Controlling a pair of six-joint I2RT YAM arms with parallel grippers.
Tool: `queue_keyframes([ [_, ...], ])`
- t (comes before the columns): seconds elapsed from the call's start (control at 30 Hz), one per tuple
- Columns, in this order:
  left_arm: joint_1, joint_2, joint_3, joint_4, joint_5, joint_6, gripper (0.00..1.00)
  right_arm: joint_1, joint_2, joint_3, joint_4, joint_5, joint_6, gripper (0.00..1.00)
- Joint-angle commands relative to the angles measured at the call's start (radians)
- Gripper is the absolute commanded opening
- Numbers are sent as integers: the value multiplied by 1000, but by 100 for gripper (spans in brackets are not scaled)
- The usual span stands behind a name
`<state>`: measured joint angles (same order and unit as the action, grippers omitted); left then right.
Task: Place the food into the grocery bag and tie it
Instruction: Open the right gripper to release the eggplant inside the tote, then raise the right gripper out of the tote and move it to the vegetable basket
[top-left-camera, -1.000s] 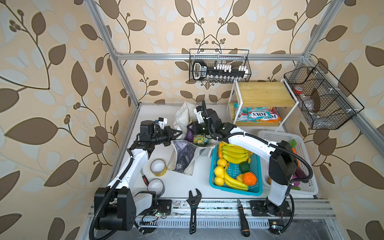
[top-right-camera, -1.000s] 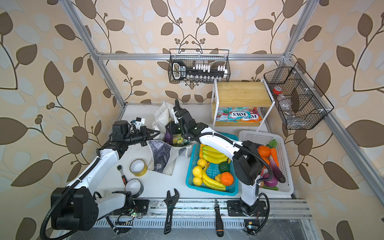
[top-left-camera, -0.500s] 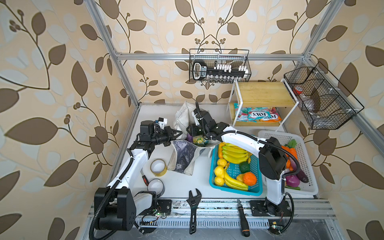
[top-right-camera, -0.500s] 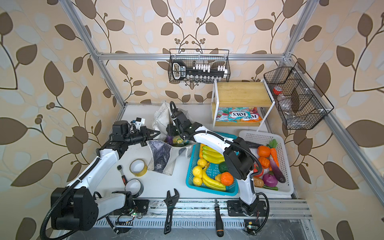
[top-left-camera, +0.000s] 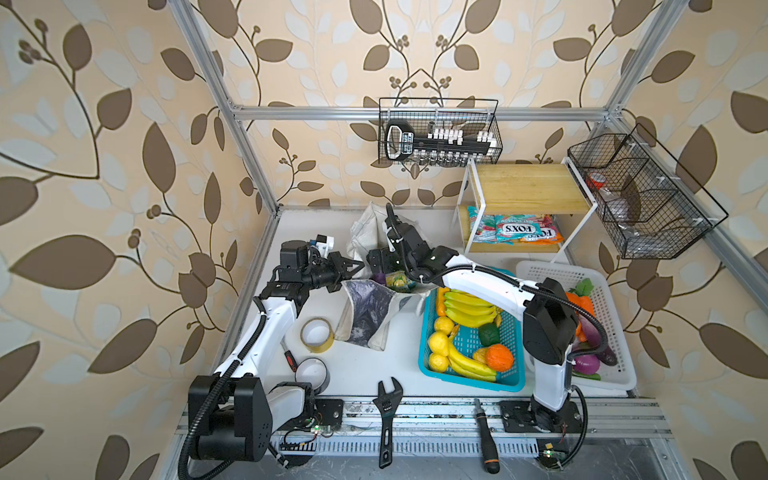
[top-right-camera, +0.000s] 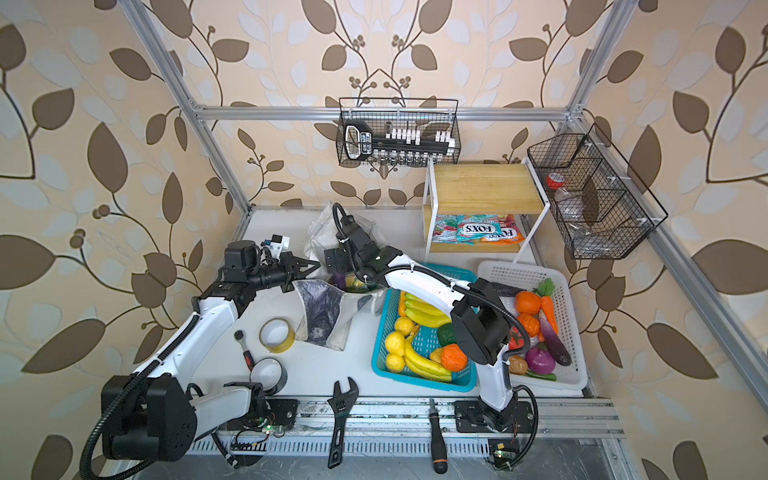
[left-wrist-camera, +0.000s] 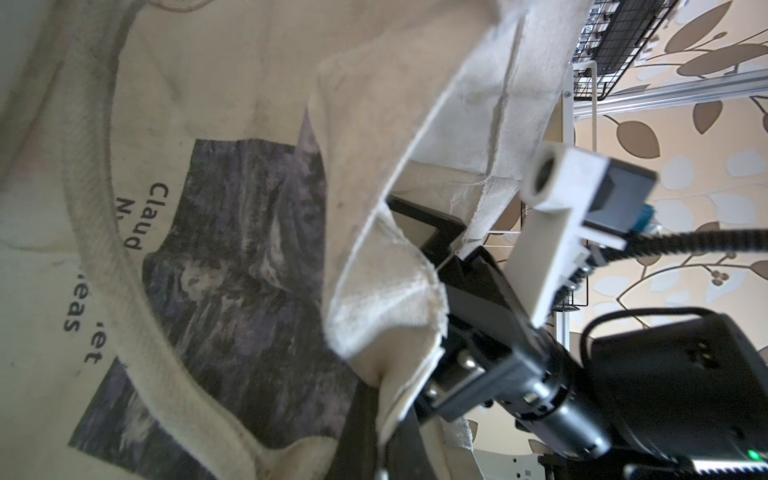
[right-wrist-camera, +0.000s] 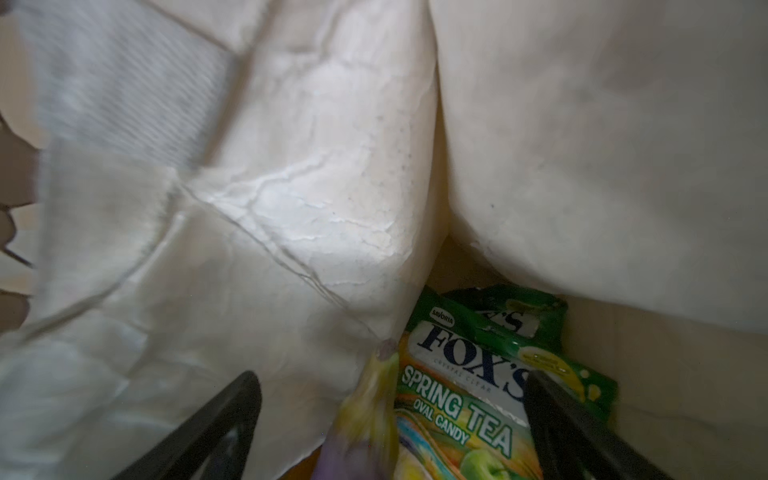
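Snack packets (right-wrist-camera: 465, 386) in grocery bag (top-left-camera: 365, 307); fruit basket (top-left-camera: 505, 384) just right.

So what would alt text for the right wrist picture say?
Looking down into an off-white fabric grocery bag, where two flat glossy green candy packets lie inside. The right pincer hangs open over them, a blurred yellow-purple object between its fingers.

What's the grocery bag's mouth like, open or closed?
Open. The left gripper pinches the grocery bag rim, holding it apart; green candy packets show inside in the right wrist view.
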<state>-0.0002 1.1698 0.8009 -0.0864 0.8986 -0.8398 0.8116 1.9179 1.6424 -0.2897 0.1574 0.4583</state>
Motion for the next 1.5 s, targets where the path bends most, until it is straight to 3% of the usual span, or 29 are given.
queue_keyframes([
  [0.0, 2, -21, 38, 16, -1, 16, 0, 6, -105, 46, -18, 33, -33, 100],
  [0.33, 5, -35, 34, 11, -5, 22, 0, 15, -377, -67, -97, 116, -83, 100],
  [0.53, 5, -47, 22, 25, -12, 13, 0, -4, -706, -300, -230, 248, -62, 100],
  [0.7, 5, -47, 18, 31, 5, 1, 0, -81, -996, -494, -388, 287, 71, 100],
  [0.83, 5, -48, 18, 30, 19, 2, 0, -227, -1161, -616, -503, 240, 112, 100],
  [0.97, 5, -58, 9, 34, 20, -3, 0, -424, -1244, -701, -554, 162, 119, 100],
  [1.1, 4, -61, -5, 63, 26, -8, 0, -573, -1284, -775, -518, 168, 166, 99],
  [1.2, 5, -57, -18, 94, 42, -60, 0, -633, -1294, -900, -383, 154, 166, 98],
  [1.33, 4, -66, -22, 106, 53, -71, 0, -698, -1215, -948, -314, 248, 164, 100],
  [1.47, 2, -73, -25, 106, 56, -77, 0, -795, -1172, -967, -271, 234, 191, 96],
])
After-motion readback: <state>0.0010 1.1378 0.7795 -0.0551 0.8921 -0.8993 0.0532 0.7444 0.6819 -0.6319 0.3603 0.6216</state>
